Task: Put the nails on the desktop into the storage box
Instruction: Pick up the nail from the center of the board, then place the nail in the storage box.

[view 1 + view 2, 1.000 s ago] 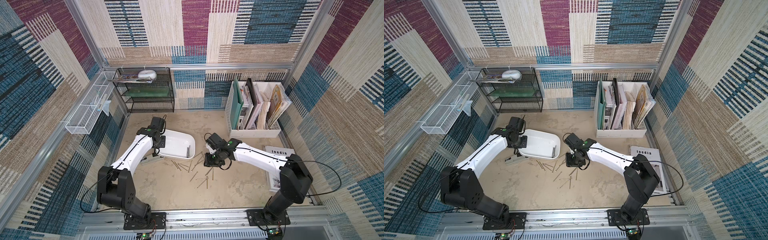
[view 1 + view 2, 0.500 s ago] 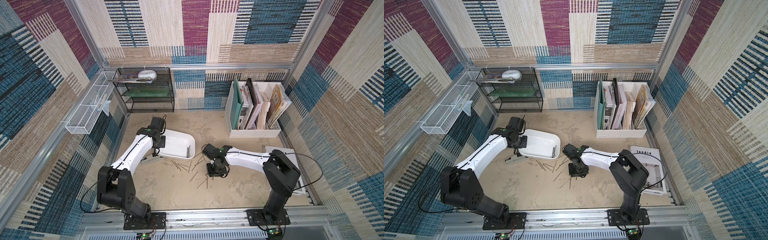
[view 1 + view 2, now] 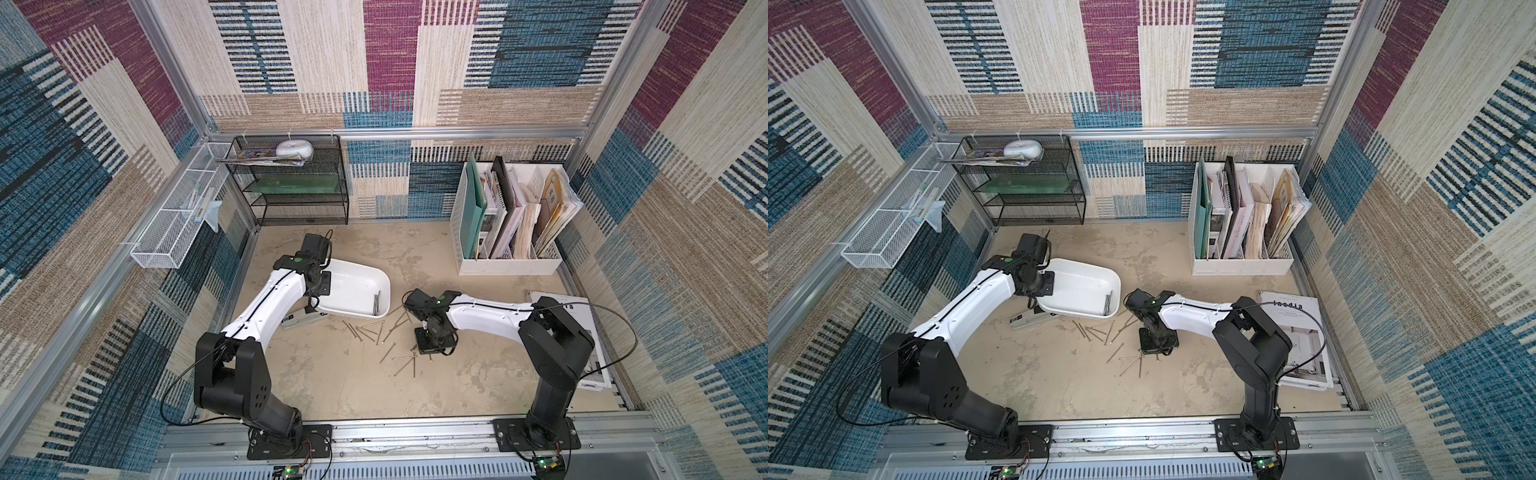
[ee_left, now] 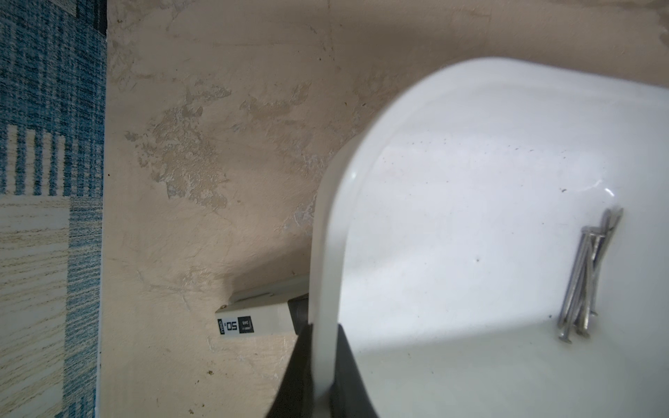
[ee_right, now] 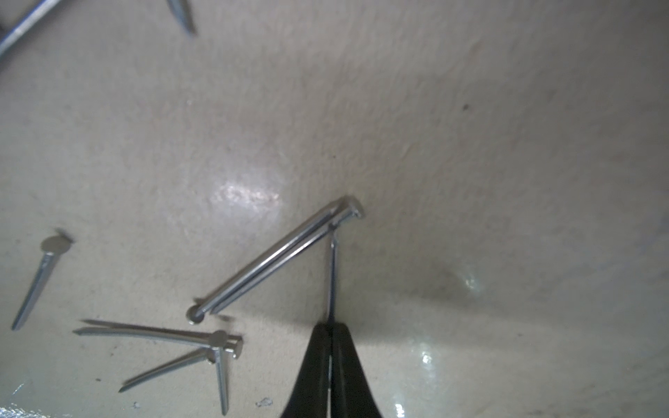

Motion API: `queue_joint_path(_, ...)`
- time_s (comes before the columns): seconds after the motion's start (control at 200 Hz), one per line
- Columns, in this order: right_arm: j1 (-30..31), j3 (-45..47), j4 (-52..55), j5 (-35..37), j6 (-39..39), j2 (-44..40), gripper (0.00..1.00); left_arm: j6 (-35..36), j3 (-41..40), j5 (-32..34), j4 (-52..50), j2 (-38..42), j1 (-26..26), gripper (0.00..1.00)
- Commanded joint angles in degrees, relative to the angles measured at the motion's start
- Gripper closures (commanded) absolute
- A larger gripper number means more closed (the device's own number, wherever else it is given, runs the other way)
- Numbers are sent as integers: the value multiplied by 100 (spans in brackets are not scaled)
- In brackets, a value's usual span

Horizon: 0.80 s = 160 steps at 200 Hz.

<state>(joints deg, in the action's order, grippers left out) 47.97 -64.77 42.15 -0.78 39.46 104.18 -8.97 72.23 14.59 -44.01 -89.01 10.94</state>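
The white storage box (image 3: 353,286) (image 3: 1084,286) sits left of centre on the beige desktop (image 3: 332,374). My left gripper (image 4: 322,333) is shut on the box's rim (image 4: 329,253) at its left end. Several nails (image 4: 586,282) lie together against the box's right wall (image 3: 376,302). More nails (image 3: 370,330) (image 3: 1096,332) are scattered on the desktop in front of the box. My right gripper (image 5: 331,327) (image 3: 430,356) points down among them, shut on one thin nail (image 5: 332,275) that sticks out past the fingertips. Two nails (image 5: 278,257) lie side by side just beyond it.
A small grey labelled box (image 4: 253,322) (image 3: 301,320) lies partly under the storage box. A white file holder (image 3: 507,266) stands at the back right, a black mesh shelf (image 3: 299,187) at the back left, a wire basket (image 3: 174,224) on the left wall. A magazine (image 3: 1304,332) lies at the right.
My right gripper has moved toward the front into the scattered nails, dropped to the desktop and shut on a nail. The left arm and storage box have not moved.
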Motion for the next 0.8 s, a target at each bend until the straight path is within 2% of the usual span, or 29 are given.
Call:
queue_joint_path(0.0, -169, -139, 560, 577, -199, -284, 100, 10, 65, -52, -72, -11, -9, 100)
queue_joint_path(0.11, -261, -937, 461, 292, -424, -524, 100, 1, 68, -71, -73, -17, -7, 100)
queue_joint_path(0.225, -237, -2153, 480, -169, -700, -113, 100, 2, 63, -61, -68, -11, -11, 100)
queue_joint_path(0.361, -211, -3446, 51, -1055, -817, 717, 100, 1, 75, -70, -68, -19, -4, 100)
queue_joint_path(0.551, -119, -5250, -40, -1858, -709, 2157, 100, 15, 64, -53, -67, -4, -13, 100)
queue_joint_path(0.656, -50, -5541, -142, -2108, -603, 2616, 100, 10, 73, -52, -70, -28, -16, 100)
queue_joint_path(0.796, -42, -5057, -693, -2362, -317, 2741, 100, 10, 75, -54, -72, -20, -13, 100)
